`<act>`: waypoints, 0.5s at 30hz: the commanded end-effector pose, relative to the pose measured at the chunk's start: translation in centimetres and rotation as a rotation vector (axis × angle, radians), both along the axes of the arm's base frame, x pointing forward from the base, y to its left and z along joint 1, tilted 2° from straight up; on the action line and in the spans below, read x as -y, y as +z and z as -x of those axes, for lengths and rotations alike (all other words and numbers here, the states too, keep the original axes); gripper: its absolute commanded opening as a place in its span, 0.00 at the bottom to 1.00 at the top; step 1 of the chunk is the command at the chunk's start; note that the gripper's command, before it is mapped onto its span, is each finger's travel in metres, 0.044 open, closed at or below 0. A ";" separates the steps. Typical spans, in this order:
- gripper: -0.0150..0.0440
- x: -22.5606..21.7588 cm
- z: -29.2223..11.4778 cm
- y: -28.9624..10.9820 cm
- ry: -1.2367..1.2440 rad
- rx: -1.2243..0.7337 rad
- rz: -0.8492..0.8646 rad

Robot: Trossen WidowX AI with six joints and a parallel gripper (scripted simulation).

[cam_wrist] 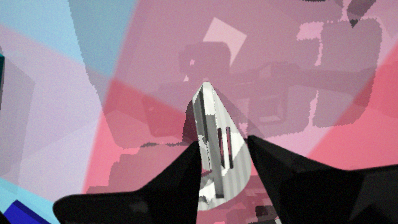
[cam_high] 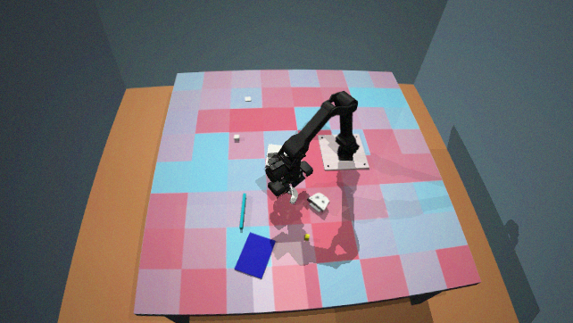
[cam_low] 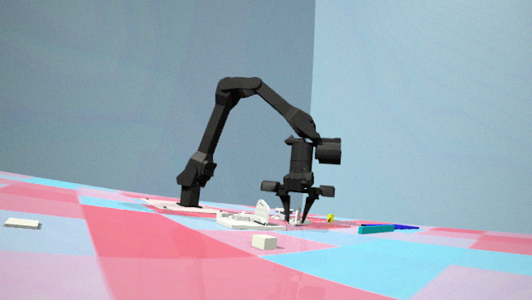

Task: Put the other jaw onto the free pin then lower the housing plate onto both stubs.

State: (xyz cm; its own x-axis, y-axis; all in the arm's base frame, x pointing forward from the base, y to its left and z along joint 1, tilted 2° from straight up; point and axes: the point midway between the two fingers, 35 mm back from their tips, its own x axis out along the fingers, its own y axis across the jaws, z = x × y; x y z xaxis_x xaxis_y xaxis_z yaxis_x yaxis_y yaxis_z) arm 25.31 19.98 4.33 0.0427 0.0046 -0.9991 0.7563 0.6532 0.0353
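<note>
The free white jaw (cam_high: 294, 196) (cam_low: 297, 215) (cam_wrist: 233, 167) stands on edge at the tabletop, pointed end toward the top of the wrist view. My gripper (cam_low: 296, 220) (cam_wrist: 223, 143) points down and is shut on this jaw, one finger on each side; its fingertips are close to the table. The white base (cam_high: 274, 148) (cam_low: 244, 224) lies beside the gripper, partly hidden under the arm in the top view. The other jaw (cam_low: 262, 212) stands up on it. The free pin cannot be made out. The white housing plate (cam_high: 319, 200) lies on the table near the held jaw.
A teal bar (cam_high: 243, 211) (cam_low: 376, 229) and a blue sheet (cam_high: 255, 255) (cam_wrist: 19, 215) lie on the table's near side. A small yellow block (cam_high: 307, 236) (cam_low: 330, 218), a white cube (cam_high: 236, 137) (cam_low: 264, 242) and a flat white block (cam_high: 248, 99) (cam_low: 21, 224) are also there.
</note>
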 end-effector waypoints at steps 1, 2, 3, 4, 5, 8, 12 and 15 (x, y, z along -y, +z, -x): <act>0.48 -0.1 0.0 0.8 0.000 0.000 0.000; 0.48 -0.1 -0.1 1.1 0.000 0.000 0.001; 0.48 -0.1 -0.1 1.4 0.000 0.000 0.001; 0.48 -0.1 -0.1 1.7 -0.001 0.000 0.001; 0.48 -0.1 -0.1 2.0 -0.001 0.000 0.001; 0.48 -0.1 -0.1 3.0 -0.001 0.001 0.001; 0.48 -0.1 0.0 4.3 -0.001 0.001 0.002; 0.48 -0.1 0.0 5.3 -0.002 0.001 0.002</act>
State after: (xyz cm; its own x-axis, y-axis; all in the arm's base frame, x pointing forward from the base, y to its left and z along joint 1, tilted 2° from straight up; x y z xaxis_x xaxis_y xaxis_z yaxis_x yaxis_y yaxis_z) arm 25.23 20.06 8.24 0.0369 0.0000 -0.9993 0.7544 0.6559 0.0279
